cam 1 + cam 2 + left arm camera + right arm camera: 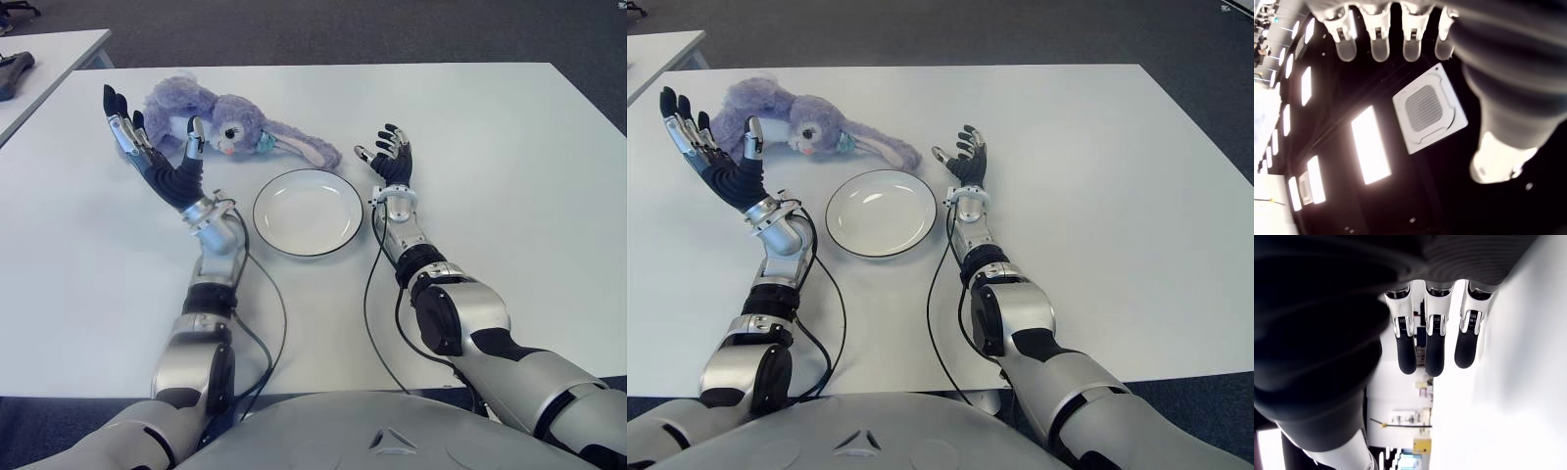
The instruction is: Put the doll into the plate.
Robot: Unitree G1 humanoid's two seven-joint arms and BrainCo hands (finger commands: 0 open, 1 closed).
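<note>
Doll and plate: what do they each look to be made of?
The doll looks like soft plush fabric: fuzzy lavender pile, floppy ears, and a limp sprawl on the table. The plate looks like glazed ceramic or possibly melamine: smooth, glossy white with a thin dark rim line; which one cannot be told.

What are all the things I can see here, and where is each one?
doll: one, a lilac plush rabbit, lying on its side at the far side of the table, beyond the plate
plate: one, white with a dark rim, nothing in it, between the two hands
table: one, white, in front of the robot
second table: one, white, far left, with a dark object at its edge
left hand: one, black and silver, fingers spread, raised just left of the doll, holding nothing
right hand: one, black and silver, fingers relaxed, right of the plate, holding nothing
</note>
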